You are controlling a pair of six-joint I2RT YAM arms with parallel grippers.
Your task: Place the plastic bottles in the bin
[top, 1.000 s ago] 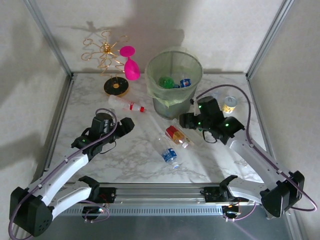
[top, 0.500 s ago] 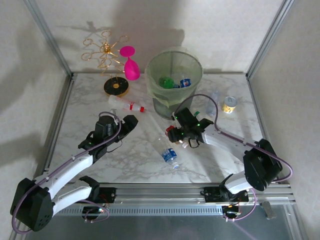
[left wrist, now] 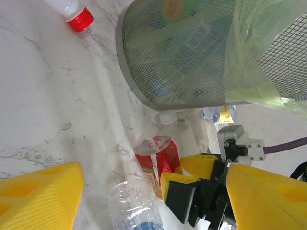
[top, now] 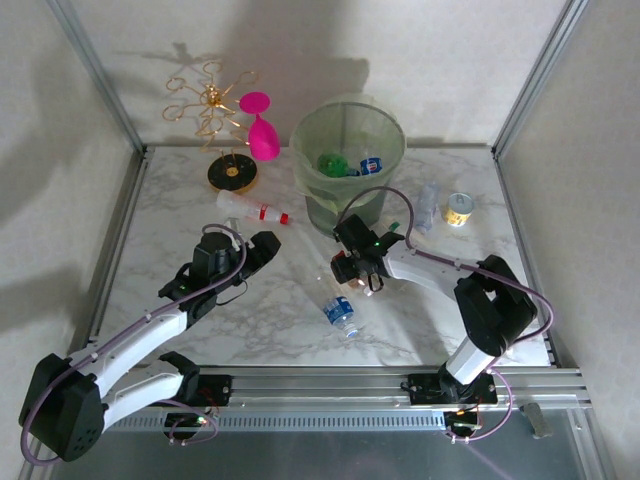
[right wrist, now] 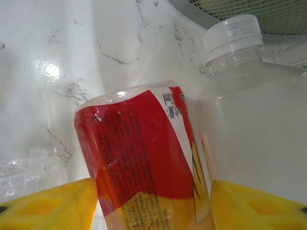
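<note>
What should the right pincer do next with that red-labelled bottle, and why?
Probably close on the red-labelled bottle. The right pincer has a finger on each side of it, apparently not yet squeezing, and it lies on the table beside the bin, so gripping must come before lifting.

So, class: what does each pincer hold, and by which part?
Left pincer: nothing. Right pincer straddles the red-labelled bottle at its label; grip cannot be told.
</note>
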